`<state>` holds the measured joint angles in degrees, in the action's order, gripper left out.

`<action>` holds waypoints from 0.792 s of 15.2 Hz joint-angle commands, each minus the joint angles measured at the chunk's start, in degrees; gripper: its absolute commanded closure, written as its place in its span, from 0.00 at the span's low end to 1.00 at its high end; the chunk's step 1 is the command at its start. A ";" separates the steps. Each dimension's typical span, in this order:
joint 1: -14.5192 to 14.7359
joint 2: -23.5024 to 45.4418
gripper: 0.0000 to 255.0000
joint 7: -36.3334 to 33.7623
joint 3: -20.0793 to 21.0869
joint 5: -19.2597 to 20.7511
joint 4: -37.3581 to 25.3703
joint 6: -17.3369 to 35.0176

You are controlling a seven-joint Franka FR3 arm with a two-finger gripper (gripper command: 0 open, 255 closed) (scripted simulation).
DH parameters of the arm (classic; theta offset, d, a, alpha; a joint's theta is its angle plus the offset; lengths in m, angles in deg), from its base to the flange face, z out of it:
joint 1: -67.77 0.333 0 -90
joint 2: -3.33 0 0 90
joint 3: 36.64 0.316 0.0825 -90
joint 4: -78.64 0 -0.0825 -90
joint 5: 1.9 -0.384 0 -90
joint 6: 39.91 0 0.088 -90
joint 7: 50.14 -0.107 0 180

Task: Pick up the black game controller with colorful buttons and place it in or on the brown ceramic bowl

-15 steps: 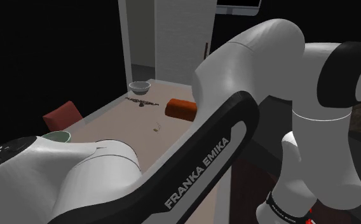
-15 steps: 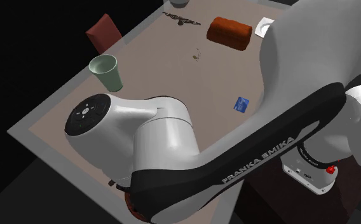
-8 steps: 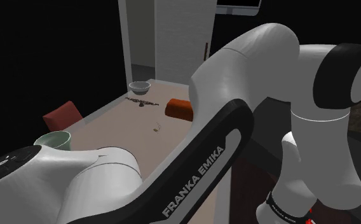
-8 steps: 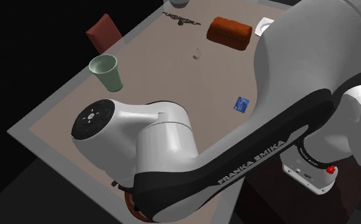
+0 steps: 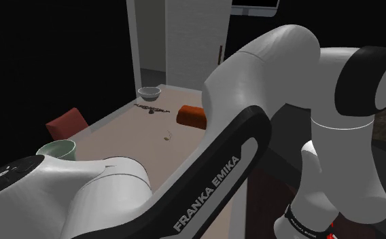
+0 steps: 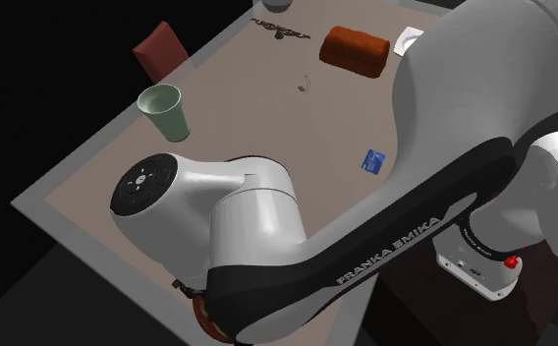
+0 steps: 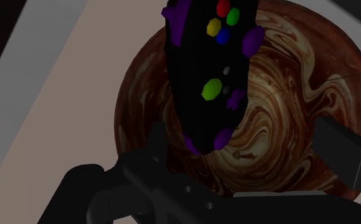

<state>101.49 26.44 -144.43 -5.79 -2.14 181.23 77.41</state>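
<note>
Jaws: open, the two black fingers (image 7: 152, 149) standing wide apart and gripping nothing; one sits just beside the controller's near end, the other well clear of it.

Black game controller (image 7: 201, 76): purple grips; red, green, yellow and blue buttons. It lies lengthwise over the hollow of the bowl, its far end reaching past the rim. Whether it rests on the bowl cannot be told.

Bowl (image 7: 287, 127): brown with cream swirls, standing on the beige surface (image 7: 58, 114) near its edge.

Arm (image 5: 253, 88): white, lettered FRANKA EMIKA, folded low over the near end of the surface.

Also on the surface: pale green cup (image 6: 165, 110); small blue card (image 6: 372, 160); red-brown block (image 6: 355, 48); grey bowl (image 5: 149, 92) at the far end.
</note>
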 commanded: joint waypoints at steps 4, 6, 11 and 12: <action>-0.70 -1.68 0.00 0.49 0.26 -0.76 -3.70 -5.29; -0.84 -2.01 0.00 0.58 0.29 -0.90 -4.81 -6.70; -0.84 -2.01 0.00 0.58 0.29 -0.90 -4.81 -6.70; -0.84 -2.01 0.00 0.58 0.29 -0.90 -4.81 -6.70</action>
<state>100.65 24.43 -143.84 -5.50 -3.04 176.42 70.72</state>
